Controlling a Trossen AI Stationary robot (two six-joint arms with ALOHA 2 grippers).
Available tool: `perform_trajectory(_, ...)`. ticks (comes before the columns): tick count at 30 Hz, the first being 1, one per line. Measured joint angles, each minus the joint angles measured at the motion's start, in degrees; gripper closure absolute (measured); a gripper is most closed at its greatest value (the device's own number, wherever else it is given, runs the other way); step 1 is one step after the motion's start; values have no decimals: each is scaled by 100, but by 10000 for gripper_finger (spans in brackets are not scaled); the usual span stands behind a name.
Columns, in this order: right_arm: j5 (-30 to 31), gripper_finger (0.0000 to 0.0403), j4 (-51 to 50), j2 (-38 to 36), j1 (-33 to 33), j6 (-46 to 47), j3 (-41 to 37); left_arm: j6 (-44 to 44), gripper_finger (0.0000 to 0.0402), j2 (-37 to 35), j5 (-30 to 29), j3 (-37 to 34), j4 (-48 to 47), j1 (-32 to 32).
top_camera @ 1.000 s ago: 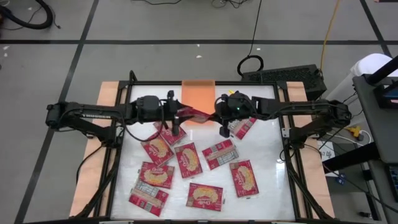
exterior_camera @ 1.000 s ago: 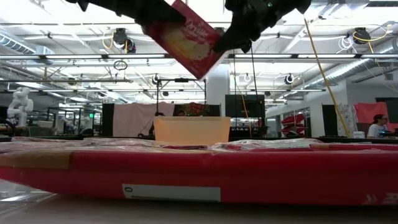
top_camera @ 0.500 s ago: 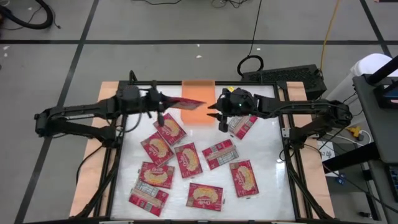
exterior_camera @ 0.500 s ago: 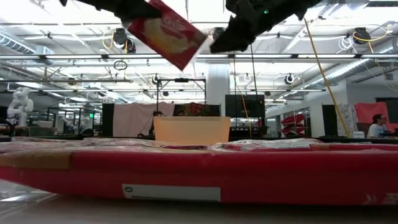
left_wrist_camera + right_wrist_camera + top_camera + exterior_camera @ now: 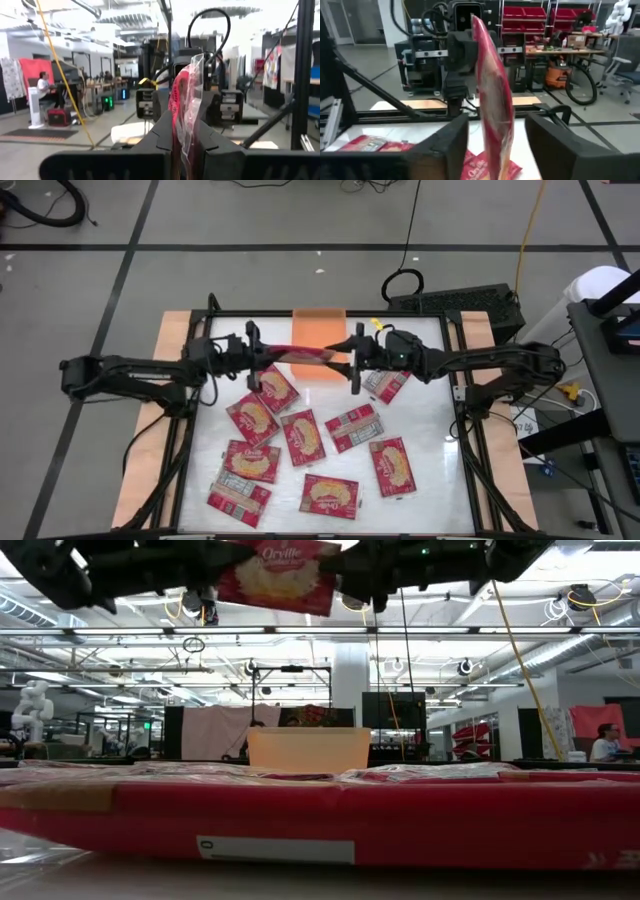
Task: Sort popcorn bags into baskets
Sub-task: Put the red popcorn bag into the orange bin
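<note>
Above the tray's (image 5: pixel 318 330) edge, left hand (image 5: pixel 256 355) pinches a popcorn bag (image 5: pixel 303 354).

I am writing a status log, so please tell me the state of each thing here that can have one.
Left gripper: shut on the held popcorn bag.
Right gripper: open, fingers either side of the bag's other end.
Held popcorn bag: lifted, edge-on above the table.
Orange tray: contents not visible.
Other popcorn bags: lying flat on the table.

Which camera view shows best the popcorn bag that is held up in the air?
The low view: the held popcorn bag faces it, lettering readable. The high view shows only a thin red strip between both end effectors, above the orange tray. Both wrist views show it edge-on.
</note>
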Motion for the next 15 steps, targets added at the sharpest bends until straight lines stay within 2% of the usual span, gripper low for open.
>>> perform_trajectory(5, -128, 322, 436, 247, -51, -79, 0, -70, 372, 586, -8, -2, 678, 0)
perform_trajectory(8, -162, 381, 374, 263, -215, -239, 0, 18, 360, 608, -44, -2, 656, 25)
perform_trajectory(11, -204, 386, 261, 208, -486, -267, -4, 169, 341, 519, -115, -2, 386, 106)
perform_trajectory(15, -1068, 376, -224, 170, -1094, -16, 199, 554, 298, 98, -661, 0, -59, 157)
